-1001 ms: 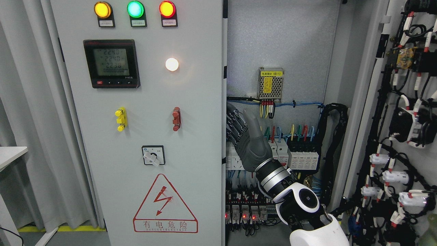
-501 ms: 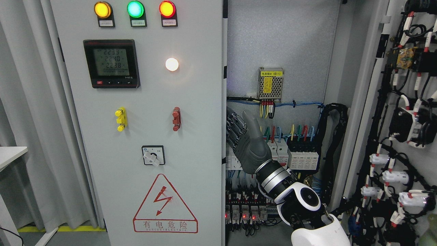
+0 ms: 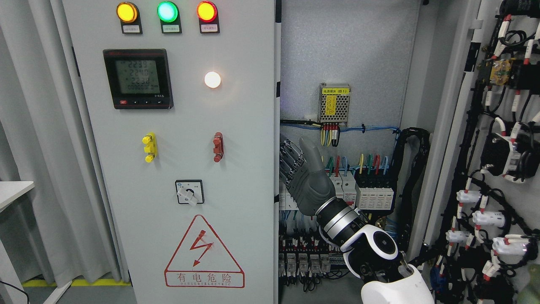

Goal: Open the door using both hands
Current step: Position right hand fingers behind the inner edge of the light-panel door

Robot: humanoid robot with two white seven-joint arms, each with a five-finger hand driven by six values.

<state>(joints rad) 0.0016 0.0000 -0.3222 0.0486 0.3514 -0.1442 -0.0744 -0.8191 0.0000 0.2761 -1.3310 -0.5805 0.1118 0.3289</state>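
The grey left cabinet door (image 3: 177,126) faces me, carrying four lamps, a meter and a shock warning sign. Its right edge (image 3: 277,177) stands in front of the open cabinet interior (image 3: 346,50). My right hand (image 3: 295,151) reaches up from the lower right and sits just right of that edge, at mid height. Its fingers (image 3: 289,158) are stretched toward the edge and the thumb points up, holding nothing. The right door (image 3: 502,169) is swung open, showing its wired inner side. My left arm does not show.
Inside the cabinet are a small power supply (image 3: 334,104), coloured wires and rows of breakers (image 3: 371,194) close behind my hand. A grey curtain (image 3: 38,126) and a white table corner (image 3: 12,190) stand at the left.
My right hand has barely moved, and about as much of its fingers shows beside the left door's edge. The door has not moved.
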